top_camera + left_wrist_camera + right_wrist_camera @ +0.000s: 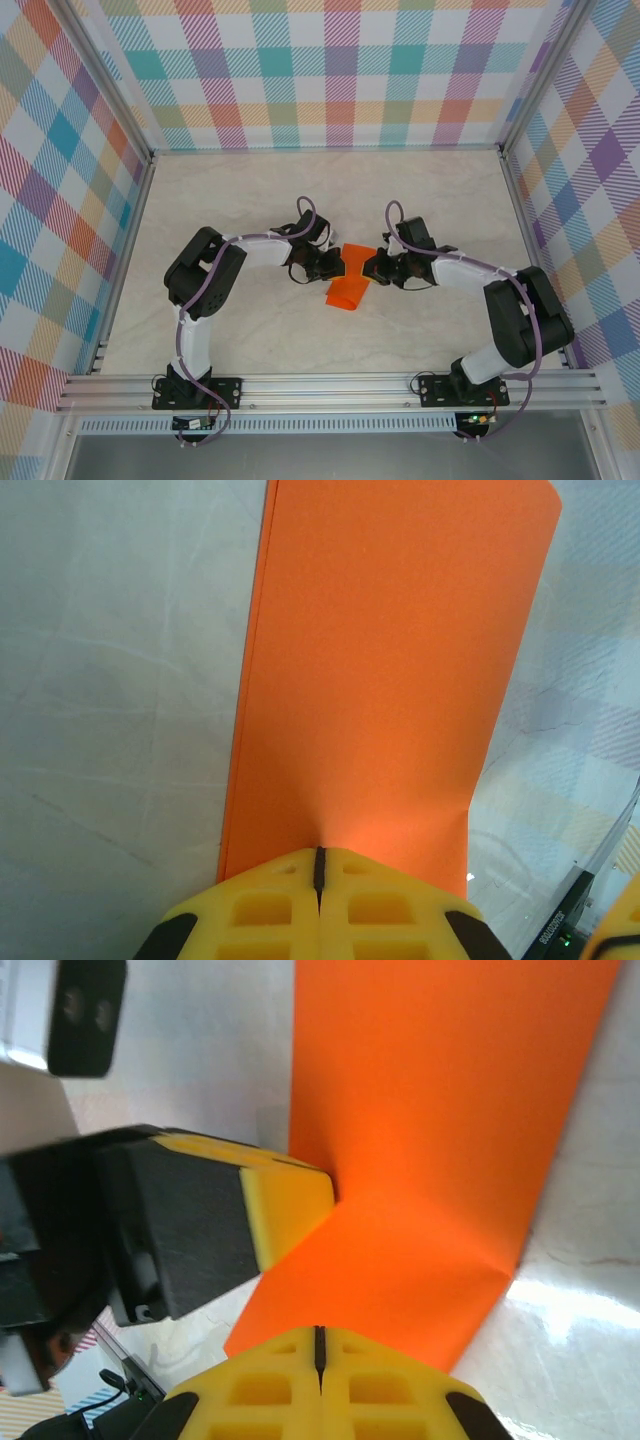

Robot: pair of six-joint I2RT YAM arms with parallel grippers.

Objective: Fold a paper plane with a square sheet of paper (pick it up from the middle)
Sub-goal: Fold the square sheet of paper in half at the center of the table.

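the square sheet of paper (348, 290), bright orange and already doubled into a narrower rectangle, is over the middle of the bench (250, 200). the left gripper (320, 872) is fully closed partway along one long side of the sheet, its yellow fingertips meeting with the paper pinched between them. the right gripper (320, 1345) is likewise closed across the sheet from the left one and coming at the sheet from the opposite side. from the grippers the sheet runs out both toward the back of the bench and toward the arm bases. a soft bend crosses it near the right gripper. whether the sheet's free ends touch the bench i cannot tell.

this looks like an early fold, with much left to do. to do it well, the two grippers should move as one, so the thin paper neither buckles nor tears between them. the layered edges should line up before any crease is pressed flat.
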